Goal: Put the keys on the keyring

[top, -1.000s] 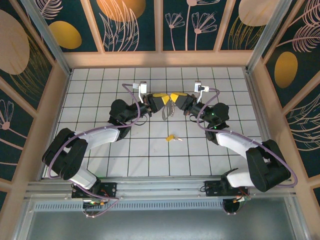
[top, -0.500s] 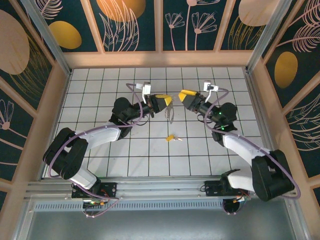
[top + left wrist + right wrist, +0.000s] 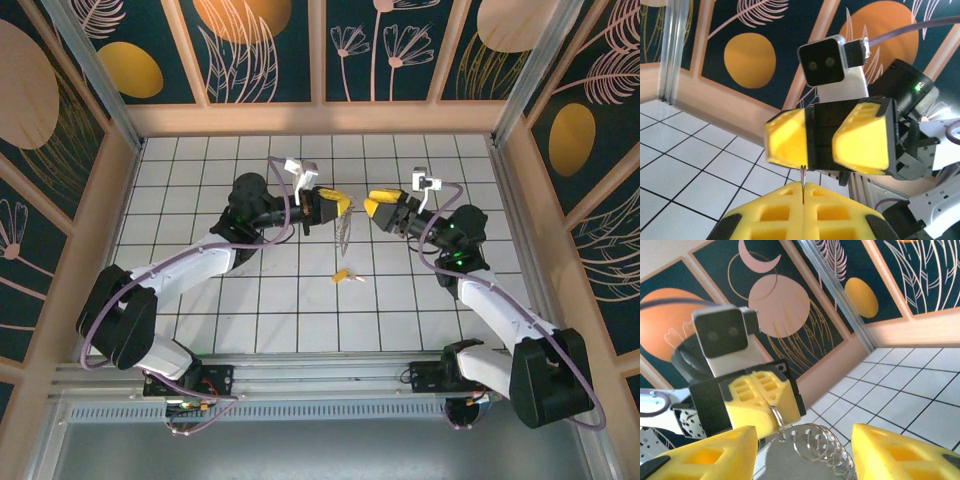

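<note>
My left gripper (image 3: pixel 338 206) is shut on the keyring (image 3: pixel 345 232), which hangs from its yellow tips above the tiled floor. In the left wrist view the ring's thin metal edge (image 3: pixel 803 181) sticks up between my closed pads (image 3: pixel 790 215). From the right wrist I see that ring (image 3: pixel 776 415) pinched in the left pads, with its silver coils hanging below. My right gripper (image 3: pixel 380 208) faces it from the right, open and holding nothing, its fingers (image 3: pixel 900 450) well apart. A key with a yellow head (image 3: pixel 343 275) lies alone on the floor, nearer the arm bases.
The white tiled floor (image 3: pixel 200 180) is boxed in by wooden walls (image 3: pixel 320 118) and a metal post (image 3: pixel 515 90) at the right. The right gripper's wrist camera (image 3: pixel 827 62) sits close opposite the left gripper.
The two grippers were tip to tip a second ago. The right gripper has pulled back to the right, leaving a gap, and the left gripper has shifted slightly with the keyring.
</note>
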